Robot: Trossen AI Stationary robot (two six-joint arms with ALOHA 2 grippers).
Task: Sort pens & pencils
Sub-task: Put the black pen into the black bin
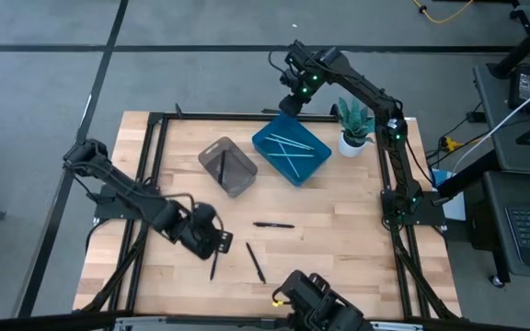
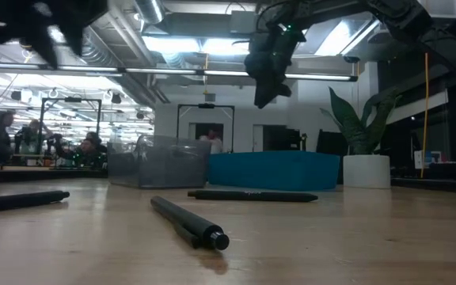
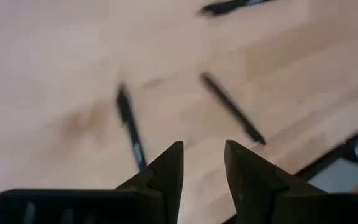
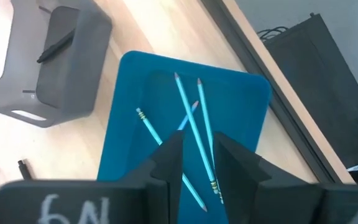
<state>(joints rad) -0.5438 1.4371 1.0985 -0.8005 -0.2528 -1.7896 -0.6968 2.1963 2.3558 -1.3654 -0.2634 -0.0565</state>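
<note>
Three black pens lie flat on the wooden table: one at the middle, two nearer the front edge. Another black pen lies in the grey bin. Several light blue pencils lie crossed in the blue tray. My left gripper hangs open above the front-left pens, tipped down, touching nothing. My right gripper hovers open over the blue tray's far side, with nothing between its fingers.
A potted plant stands at the far right, beside the blue tray. A black metal frame runs along the table's edges. Bare wood lies to the right of the loose pens.
</note>
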